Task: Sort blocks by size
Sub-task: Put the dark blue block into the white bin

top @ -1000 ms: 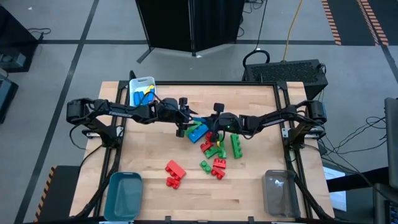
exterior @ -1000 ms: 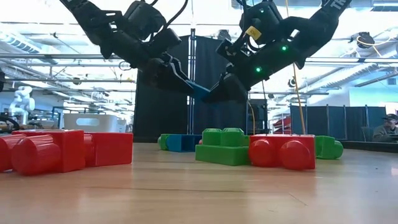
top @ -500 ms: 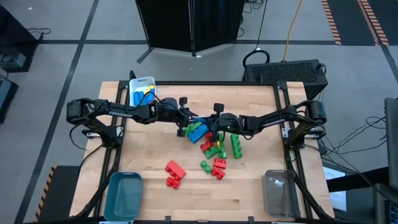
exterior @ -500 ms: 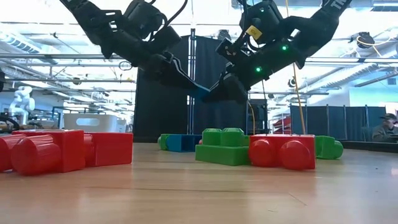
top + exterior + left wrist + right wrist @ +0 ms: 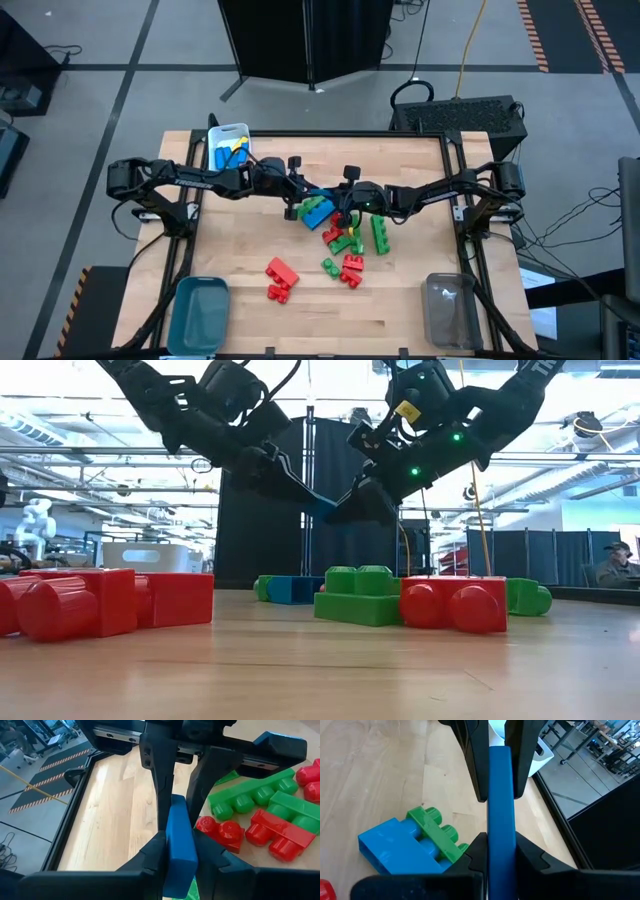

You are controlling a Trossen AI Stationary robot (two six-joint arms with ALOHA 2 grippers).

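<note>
Closing in since a second ago, the left gripper [image 5: 177, 855] is now pinching the thin blue block [image 5: 178, 845] from both sides, where before its fingers were standing wider around it. That one flat, smooth-sided slab is hanging on edge in the air over the middle of the table [image 5: 250, 310], and the right gripper [image 5: 499, 851] is clamping its other end, so both grippers are grasping the same piece, tip to tip. Below it, on the pale wooden tabletop, one chunky blue brick [image 5: 395, 847] is lying with a green studded bar [image 5: 437, 832] touching it. Nearer the front edge, green and red studded bricks [image 5: 345, 250] are sitting in a loose cluster, too overlapped to count, and two red bricks [image 5: 280, 280] are lying apart. Three plastic bins are standing at the corners: one white [image 5: 229, 143], one teal [image 5: 199, 313], one clear [image 5: 449, 308].
</note>
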